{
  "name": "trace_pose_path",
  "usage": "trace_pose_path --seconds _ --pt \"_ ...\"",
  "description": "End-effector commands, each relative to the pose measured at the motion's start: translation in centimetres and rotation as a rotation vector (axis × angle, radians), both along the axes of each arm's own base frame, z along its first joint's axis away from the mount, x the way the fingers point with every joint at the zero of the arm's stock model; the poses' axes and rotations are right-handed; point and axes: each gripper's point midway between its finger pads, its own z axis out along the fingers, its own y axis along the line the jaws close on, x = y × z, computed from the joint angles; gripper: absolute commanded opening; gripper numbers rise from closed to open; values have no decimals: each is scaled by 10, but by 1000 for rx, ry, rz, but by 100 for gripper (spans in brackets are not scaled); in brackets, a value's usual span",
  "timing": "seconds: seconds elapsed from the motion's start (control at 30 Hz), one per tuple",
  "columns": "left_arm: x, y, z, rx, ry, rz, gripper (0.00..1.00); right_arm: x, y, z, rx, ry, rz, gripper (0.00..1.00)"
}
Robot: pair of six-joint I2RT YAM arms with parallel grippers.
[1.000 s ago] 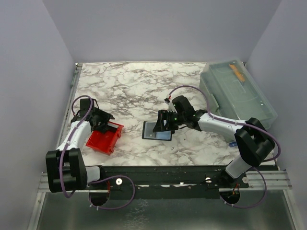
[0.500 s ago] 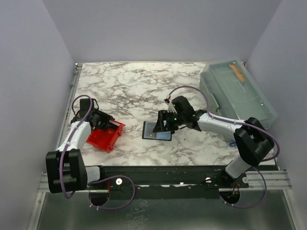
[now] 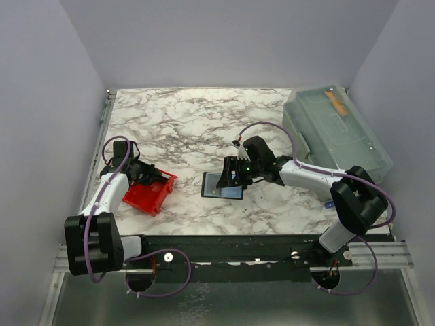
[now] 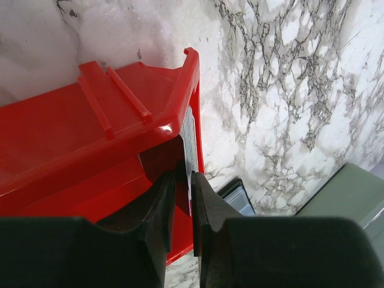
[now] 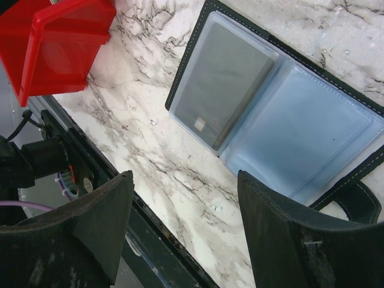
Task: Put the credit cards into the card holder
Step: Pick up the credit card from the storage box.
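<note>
The card holder (image 3: 222,185) lies open on the marble, black with clear sleeves (image 5: 282,114). A dark card (image 5: 221,84) sits in its left sleeve. My right gripper (image 5: 185,175) is open and empty, hovering just above the holder's near edge (image 3: 230,178). My left gripper (image 4: 187,177) is inside the red tray (image 3: 148,191), closing on a stack of dark, pale-edged credit cards (image 4: 189,135) seen edge-on against the tray's wall (image 4: 150,114). The holder's corner also shows in the left wrist view (image 4: 237,195). Other cards are hidden.
A large translucent lidded box (image 3: 336,132) with an orange item (image 3: 334,102) inside stands at the back right. The red tray also shows in the right wrist view (image 5: 54,42). The table's black front rail (image 3: 238,241) runs close below the holder.
My left gripper has nearly closed at the red tray, and the tray has turned a little with it. The right arm and the holder have not moved.
</note>
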Motion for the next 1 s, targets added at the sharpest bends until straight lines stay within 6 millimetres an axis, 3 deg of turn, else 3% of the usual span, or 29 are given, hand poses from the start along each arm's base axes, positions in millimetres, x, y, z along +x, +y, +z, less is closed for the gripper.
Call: trace_pose_path --seconds 0.0,0.3,0.33,0.43,0.53,0.97 --pt "-5 3 4 15 1 6 21 2 5 -1 5 -8 14 73" --pt "-11 6 5 38 11 0 14 2 6 -1 10 -8 17 73" --pt "-11 6 4 39 14 -1 17 2 6 -1 11 -8 18 73" --pt "-11 3 4 32 14 -28 40 1 7 0 15 -7 27 73" --pt "-10 3 2 33 16 -31 53 1 7 -1 14 -5 26 73" --pt "0 2 -13 23 6 -37 55 3 11 2 25 -3 37 73"
